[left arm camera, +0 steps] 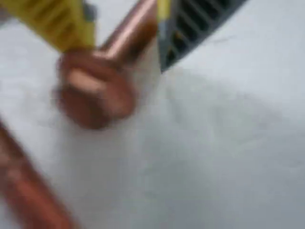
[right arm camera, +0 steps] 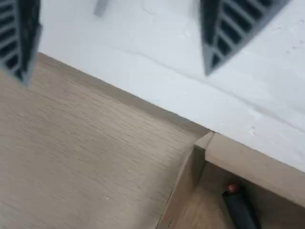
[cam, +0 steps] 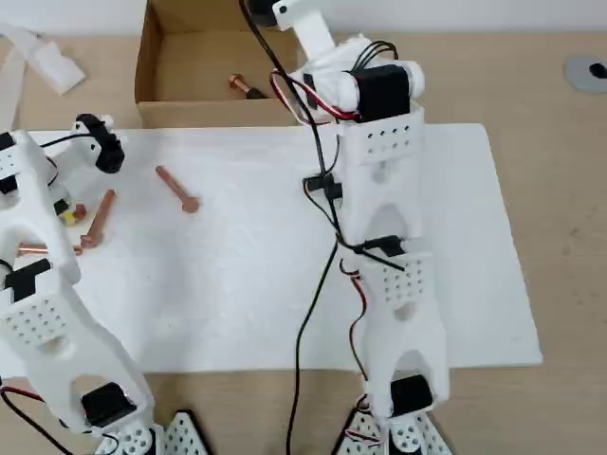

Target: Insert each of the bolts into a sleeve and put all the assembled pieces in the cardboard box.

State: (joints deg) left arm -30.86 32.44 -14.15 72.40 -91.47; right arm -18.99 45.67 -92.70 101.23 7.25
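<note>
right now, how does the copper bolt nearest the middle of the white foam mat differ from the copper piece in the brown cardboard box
The copper bolt lies on the white foam mat, shaft bare; the copper piece lies in the brown cardboard box with a dark sleeve on its shaft. Both are copper-coloured and lie on their sides.

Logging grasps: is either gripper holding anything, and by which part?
The left gripper holds a copper bolt by its shank, just behind the head. The right gripper is open and holds nothing.
</note>
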